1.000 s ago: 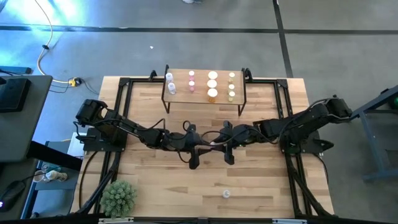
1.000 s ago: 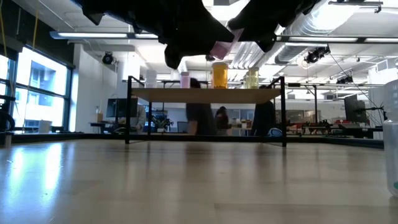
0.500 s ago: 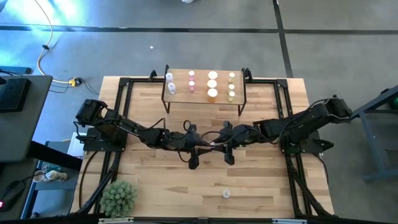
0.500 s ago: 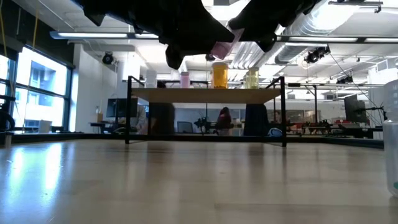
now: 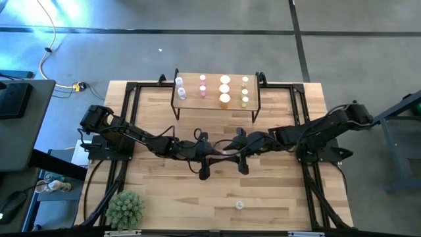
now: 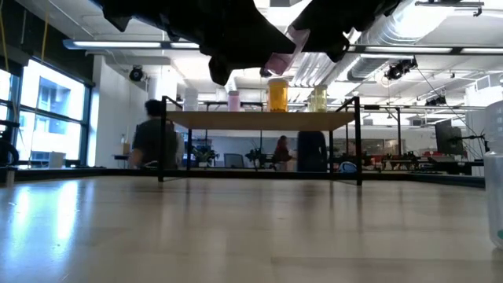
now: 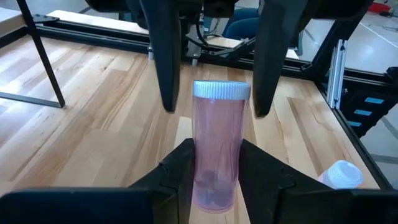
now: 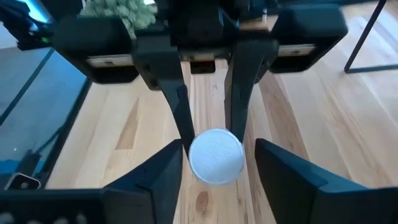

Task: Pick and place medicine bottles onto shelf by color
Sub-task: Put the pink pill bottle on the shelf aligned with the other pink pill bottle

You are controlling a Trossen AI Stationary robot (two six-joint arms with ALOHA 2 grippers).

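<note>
A pink medicine bottle (image 7: 216,124) with a white cap (image 8: 215,155) hangs tilted in the air over the table's middle, between my two grippers. My left gripper (image 7: 216,163) is shut on it. My right gripper (image 8: 217,152) faces it from the table's right, open, one finger on either side of the cap end with a narrow gap. The shelf (image 5: 212,103) stands at the far edge on black legs. It carries whitish (image 5: 179,83), pink (image 5: 202,91), orange (image 5: 225,99) and yellowish (image 5: 245,101) bottles in rows. My left gripper pinches the bottle's body at its bottom end (image 7: 214,186) between its two fingers (image 7: 181,163). The fingers come nearly level from the table's left and lie along the bottle. The bottle is lifted clear of the table, its cap (image 7: 221,90) pointing toward my right gripper.
One more white-capped bottle (image 5: 239,205) stands on the table near the front edge, also close at the low view's right border (image 6: 495,173). A green spiky plant ball (image 5: 125,209) sits at the near left corner. Black frame rails (image 5: 125,118) run along both table sides.
My right gripper has opened and let go of the bottle's cap end, its fingers staying beside the cap. My left gripper keeps its hold. The bottle hangs where it was.
</note>
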